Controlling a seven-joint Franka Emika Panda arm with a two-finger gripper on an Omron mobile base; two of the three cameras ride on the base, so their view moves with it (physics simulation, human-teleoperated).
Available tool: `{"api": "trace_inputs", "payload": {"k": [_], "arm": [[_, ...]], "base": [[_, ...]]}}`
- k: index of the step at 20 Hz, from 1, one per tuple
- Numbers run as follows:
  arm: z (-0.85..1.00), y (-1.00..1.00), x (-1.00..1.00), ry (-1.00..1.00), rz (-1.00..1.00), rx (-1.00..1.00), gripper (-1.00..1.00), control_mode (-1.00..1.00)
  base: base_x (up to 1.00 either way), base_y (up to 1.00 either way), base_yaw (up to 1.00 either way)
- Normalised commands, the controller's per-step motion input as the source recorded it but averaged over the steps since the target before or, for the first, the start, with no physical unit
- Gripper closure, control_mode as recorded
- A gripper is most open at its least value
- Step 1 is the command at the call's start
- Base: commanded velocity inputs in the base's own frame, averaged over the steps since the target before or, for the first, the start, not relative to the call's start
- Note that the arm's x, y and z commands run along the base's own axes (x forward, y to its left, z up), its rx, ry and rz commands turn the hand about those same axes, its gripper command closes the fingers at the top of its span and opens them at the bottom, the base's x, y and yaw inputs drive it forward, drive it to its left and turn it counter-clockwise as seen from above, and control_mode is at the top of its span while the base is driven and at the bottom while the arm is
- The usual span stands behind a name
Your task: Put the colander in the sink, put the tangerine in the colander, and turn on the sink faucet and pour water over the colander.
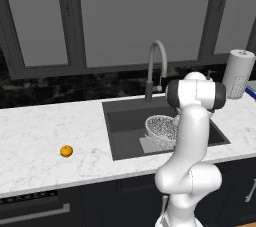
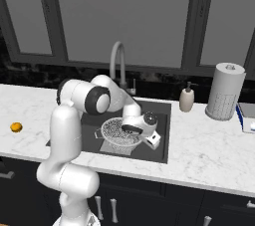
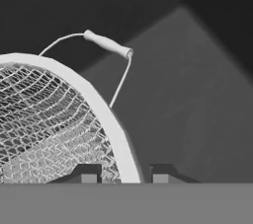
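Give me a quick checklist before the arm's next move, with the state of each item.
1. colander inside the sink: ok.
2. End effector straddling the colander rim, one fingertip on each side: ok.
3. End effector released from the rim: cannot tell.
4. tangerine in the colander: not ok, it lies on the counter left of the sink.
5. Water running from the sink faucet: not ok, none visible.

Colander (image 2: 118, 134) fills much of sink (image 1: 120, 121); gripper (image 3: 121, 177) straddles its rim, one finger inside mesh, one outside. Faucet (image 1: 156, 66) arches over back edge. Tangerine (image 1: 66, 151) alone on open counter (image 1: 40, 131) well left, approach unobstructed. Soap dispenser (image 2: 187, 98), paper towel roll (image 2: 225, 91) stand right of sink.
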Motion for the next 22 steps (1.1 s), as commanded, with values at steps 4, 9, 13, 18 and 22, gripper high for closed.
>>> {"api": "trace_inputs", "payload": {"k": [4, 9, 13, 18, 22], "arm": [[-0.05, 0.16, 0.0, 0.0, 0.0, 0.0, 1.0, -1.0], [0.0, 0.35, 0.0, 0.0, 0.0, 0.0, 1.0, -1.0], [0.0, 0.34, 0.0, 0.0, 0.0, 0.0, 1.0, -1.0], [0.0, 0.11, 0.0, 0.0, 0.0, 0.0, -1.0, -1.0], [0.0, 0.0, 0.0, 0.0, 0.0, 0.0, -1.0, -1.0]], "base": [[0.0, 0.0, 0.0], [0.0, 0.0, 0.0], [0.0, 0.0, 0.0], [0.0, 0.0, 0.0], [0.0, 0.0, 0.0]]}}
